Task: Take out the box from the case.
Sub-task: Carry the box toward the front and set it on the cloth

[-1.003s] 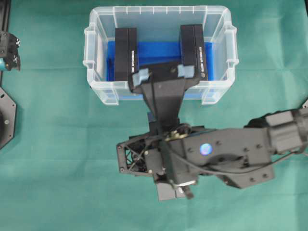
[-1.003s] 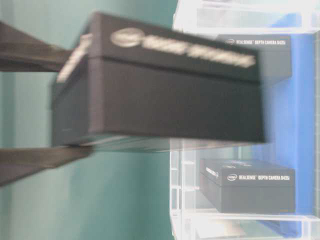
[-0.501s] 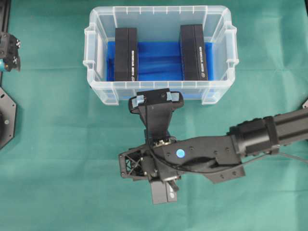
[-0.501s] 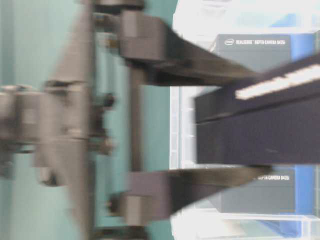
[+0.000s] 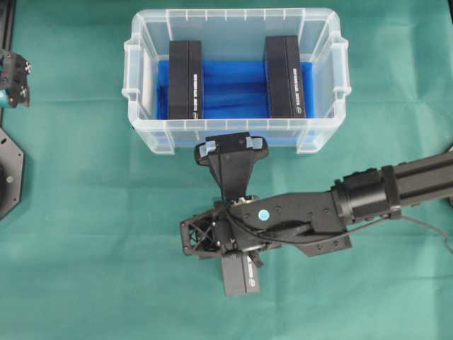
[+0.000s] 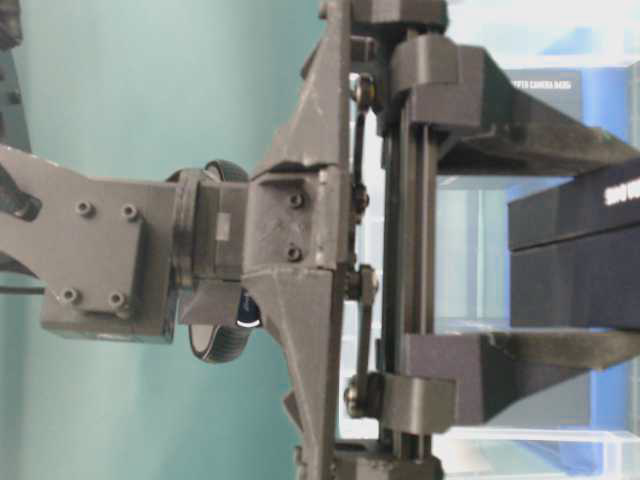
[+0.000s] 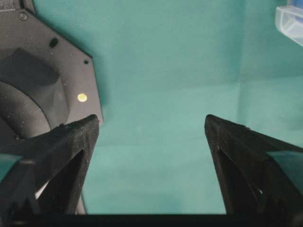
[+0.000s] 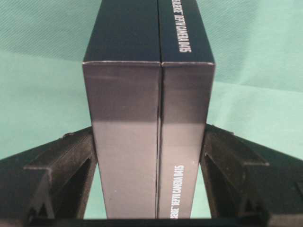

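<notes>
The case (image 5: 233, 14) is a clear plastic bin at the top centre, with a blue cloth (image 5: 233, 88) on its bottom. My right gripper (image 5: 231, 146) is shut on a black box (image 5: 228, 139) and holds it outside the case, just in front of the near wall. In the right wrist view the box (image 8: 149, 118) fills the gap between both fingers of the gripper (image 8: 149, 142), over green cloth. The table-level view shows the held box (image 6: 575, 270) at the right. My left gripper (image 5: 14, 78) is open and empty at the far left, as the left wrist view (image 7: 151, 125) confirms.
Two more black boxes stand on edge in the case, one at the left (image 5: 185, 79) and one at the right (image 5: 284, 76). The left arm's black base (image 5: 8, 177) sits at the left edge. A green cloth (image 5: 85, 248) covers the table.
My right gripper has carried the box out of the case, over its near wall, and come lower in front of it. The left gripper has not moved.
</notes>
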You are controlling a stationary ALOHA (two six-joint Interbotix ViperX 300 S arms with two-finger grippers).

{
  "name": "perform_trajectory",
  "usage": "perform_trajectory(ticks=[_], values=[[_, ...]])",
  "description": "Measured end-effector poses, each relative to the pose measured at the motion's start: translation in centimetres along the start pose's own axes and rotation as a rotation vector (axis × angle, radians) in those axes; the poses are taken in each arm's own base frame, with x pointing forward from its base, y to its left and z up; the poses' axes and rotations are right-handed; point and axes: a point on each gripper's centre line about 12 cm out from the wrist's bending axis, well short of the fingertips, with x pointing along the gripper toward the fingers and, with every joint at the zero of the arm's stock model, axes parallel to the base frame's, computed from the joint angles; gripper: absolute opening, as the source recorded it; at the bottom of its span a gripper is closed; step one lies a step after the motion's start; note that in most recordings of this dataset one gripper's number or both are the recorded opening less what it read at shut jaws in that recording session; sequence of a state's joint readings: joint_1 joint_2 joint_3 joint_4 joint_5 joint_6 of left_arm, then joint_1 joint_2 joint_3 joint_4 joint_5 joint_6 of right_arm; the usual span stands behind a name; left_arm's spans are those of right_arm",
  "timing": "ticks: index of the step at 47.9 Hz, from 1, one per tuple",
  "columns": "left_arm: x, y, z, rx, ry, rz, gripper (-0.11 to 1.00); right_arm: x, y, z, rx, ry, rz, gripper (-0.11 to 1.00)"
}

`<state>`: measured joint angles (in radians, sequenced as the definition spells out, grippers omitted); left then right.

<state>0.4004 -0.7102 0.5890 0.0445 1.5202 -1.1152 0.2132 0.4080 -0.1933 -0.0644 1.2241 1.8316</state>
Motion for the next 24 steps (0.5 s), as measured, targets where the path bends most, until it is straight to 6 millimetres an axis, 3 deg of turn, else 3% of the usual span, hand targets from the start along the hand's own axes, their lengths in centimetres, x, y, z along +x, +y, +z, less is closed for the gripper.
perform_trajectory(ticks=[24], values=[[-0.05, -0.03, 0.02, 0.005, -0.001, -0.003, 0.86, 0.0, -0.28, 0.07, -0.005, -0.006, -0.024, 0.68]])
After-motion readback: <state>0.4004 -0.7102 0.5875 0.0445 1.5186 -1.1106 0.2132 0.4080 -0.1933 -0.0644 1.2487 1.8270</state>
